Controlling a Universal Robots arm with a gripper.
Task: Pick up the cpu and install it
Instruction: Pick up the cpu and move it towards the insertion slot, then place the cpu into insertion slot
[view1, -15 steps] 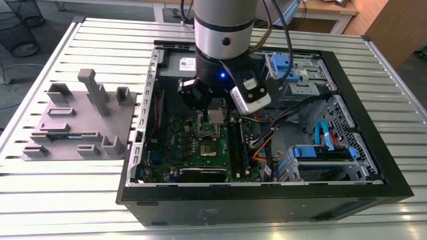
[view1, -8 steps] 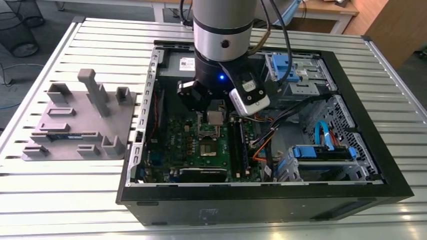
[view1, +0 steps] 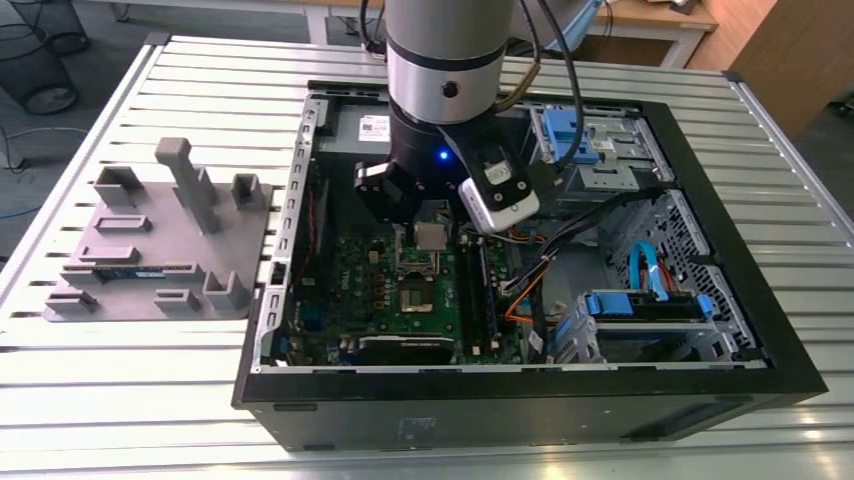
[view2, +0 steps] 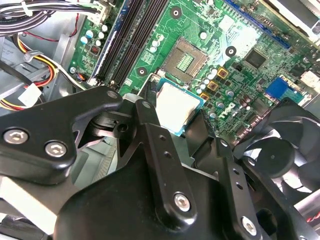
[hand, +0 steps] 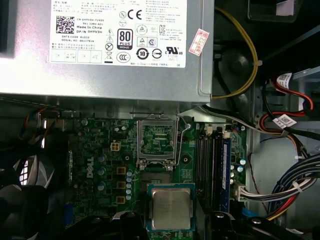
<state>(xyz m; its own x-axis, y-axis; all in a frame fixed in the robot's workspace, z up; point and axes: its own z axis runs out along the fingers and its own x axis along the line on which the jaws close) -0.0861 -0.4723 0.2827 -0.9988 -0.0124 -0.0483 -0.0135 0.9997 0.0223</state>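
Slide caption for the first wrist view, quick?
Claw holding the cpu over the motherboard, near the socket and power supply.

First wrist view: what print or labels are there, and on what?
White label on the power supply: code square, certification marks, lines of fine print mostly too small to read.
Red-edged sticker beside that label: blurred.
Motherboard: white logo lettering; component marks too small.
Cable tags: unreadable.
cpu lid: nothing legible.

Silver arm (view1: 442, 60) ends in black gripper (view1: 429, 233) (silver screws (view2: 182, 201)).
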